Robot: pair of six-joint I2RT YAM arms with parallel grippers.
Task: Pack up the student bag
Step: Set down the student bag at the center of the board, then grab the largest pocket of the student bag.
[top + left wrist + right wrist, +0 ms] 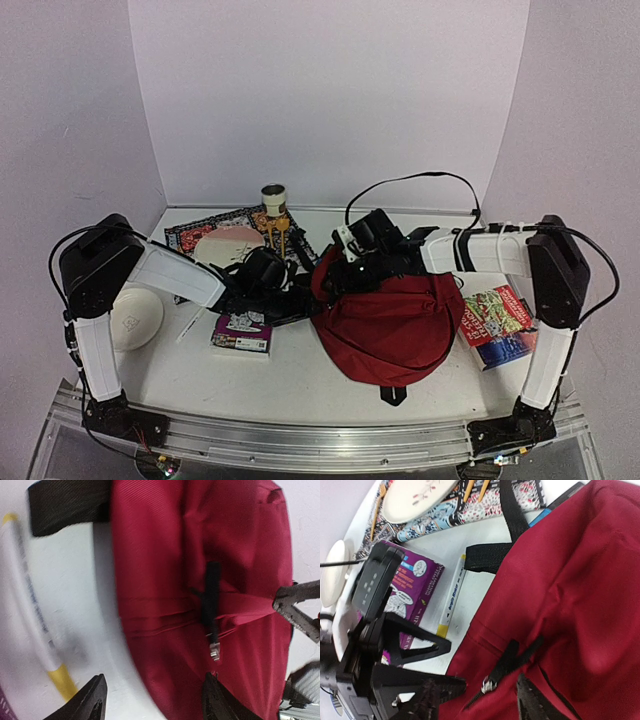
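red student bag fabric sits ungripped between the half-open left tool and right tool; marker lettering blurred.

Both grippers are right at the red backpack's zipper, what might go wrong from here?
The zipper pull is small, so the right gripper may pinch only fabric of the student bag. The left gripper sits close by, so the two could collide. The marker beside the bag could get knocked away.
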